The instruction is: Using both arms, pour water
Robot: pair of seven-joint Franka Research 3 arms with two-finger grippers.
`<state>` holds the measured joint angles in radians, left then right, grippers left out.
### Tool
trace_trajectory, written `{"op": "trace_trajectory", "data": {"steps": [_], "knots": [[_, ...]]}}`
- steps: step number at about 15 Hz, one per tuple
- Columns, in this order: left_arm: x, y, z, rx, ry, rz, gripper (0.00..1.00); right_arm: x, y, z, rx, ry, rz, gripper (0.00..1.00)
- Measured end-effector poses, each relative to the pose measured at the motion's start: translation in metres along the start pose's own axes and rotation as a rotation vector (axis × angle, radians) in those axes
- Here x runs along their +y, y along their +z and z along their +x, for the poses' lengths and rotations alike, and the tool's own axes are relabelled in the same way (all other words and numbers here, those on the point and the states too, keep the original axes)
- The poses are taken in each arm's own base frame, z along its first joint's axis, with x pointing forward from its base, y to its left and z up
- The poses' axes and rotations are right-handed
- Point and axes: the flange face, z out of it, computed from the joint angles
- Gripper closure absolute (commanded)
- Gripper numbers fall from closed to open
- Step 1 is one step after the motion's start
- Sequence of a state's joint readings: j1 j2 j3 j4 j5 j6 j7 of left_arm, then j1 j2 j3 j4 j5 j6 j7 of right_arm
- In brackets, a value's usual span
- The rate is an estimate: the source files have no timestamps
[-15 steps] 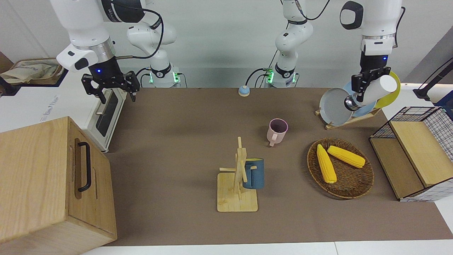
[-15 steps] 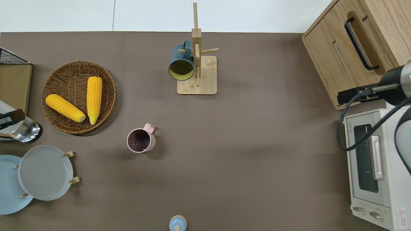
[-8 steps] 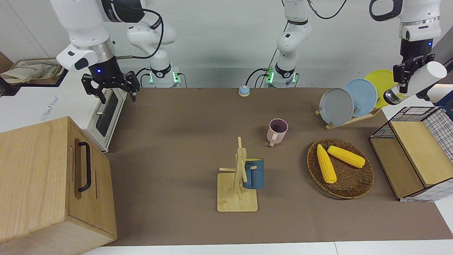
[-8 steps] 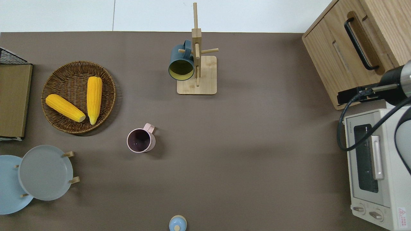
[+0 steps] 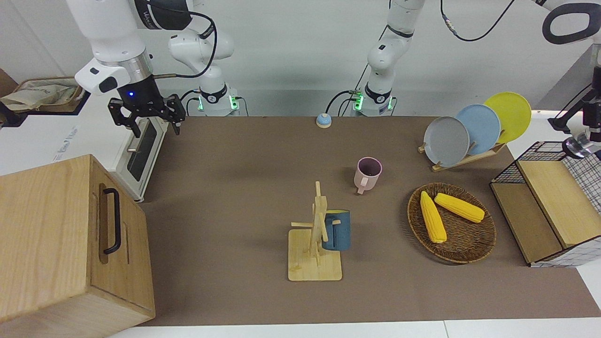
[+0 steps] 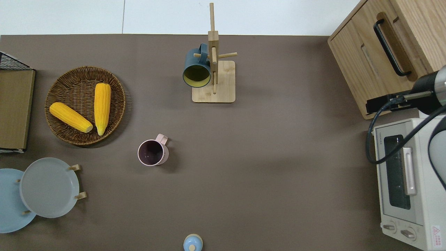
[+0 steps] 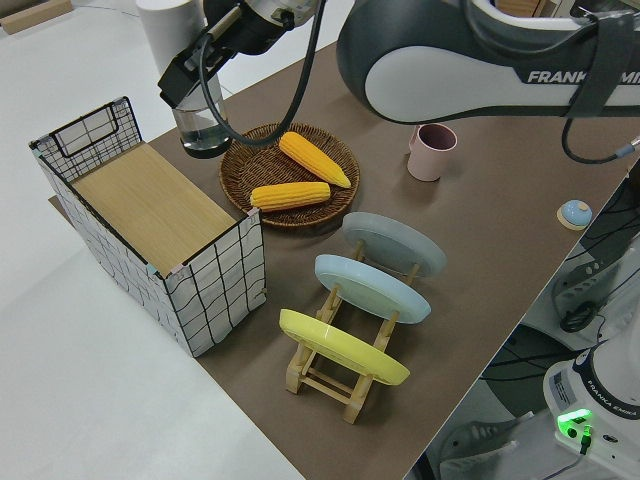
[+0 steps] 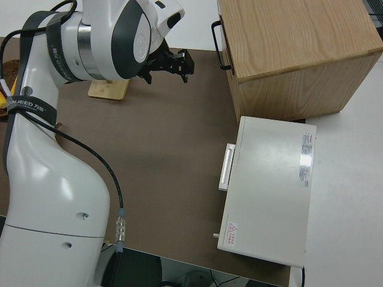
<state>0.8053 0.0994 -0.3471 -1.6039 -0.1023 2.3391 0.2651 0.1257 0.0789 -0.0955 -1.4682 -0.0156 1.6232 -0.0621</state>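
My left gripper [image 7: 193,84] is shut on a white bottle [image 7: 197,118] with a clear base and holds it roughly upright in the air. It hangs at the left arm's end of the table, by the wire crate [image 7: 150,215]. In the front view only the bottle's base [image 5: 578,146] shows at the picture's edge, and the overhead view does not reach it. A pink mug [image 6: 152,152] stands upright mid-table, dark inside. I cannot make out any water. My right gripper [image 5: 146,117] is open and its arm is parked.
A wicker basket [image 6: 115,104] holds two corn cobs. A rack [image 5: 469,157] carries a grey, a blue and a yellow plate. A mug tree [image 6: 213,75] bears a blue mug. A wooden cabinet [image 5: 70,234], a toaster oven [image 6: 407,181] and a small blue bell [image 5: 323,120] are also there.
My left arm has carried the bottle from over the plate rack out toward its end of the table. The right arm has not moved.
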Motion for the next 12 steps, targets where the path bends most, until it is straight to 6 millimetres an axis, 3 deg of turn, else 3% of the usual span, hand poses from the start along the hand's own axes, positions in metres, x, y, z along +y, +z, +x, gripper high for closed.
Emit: {"op": "trace_trajectory", "data": {"steps": [6, 12], "knots": [[-0.05, 0.063, -0.01, 0.109, 0.046, -0.081, 1.0, 0.0, 0.0, 0.0, 0.0, 0.0, 0.0, 0.013], [-0.054, 0.116, -0.039, 0.124, 0.116, -0.094, 1.0, 0.0, 0.0, 0.0, 0.0, 0.0, 0.0, 0.013]]}}
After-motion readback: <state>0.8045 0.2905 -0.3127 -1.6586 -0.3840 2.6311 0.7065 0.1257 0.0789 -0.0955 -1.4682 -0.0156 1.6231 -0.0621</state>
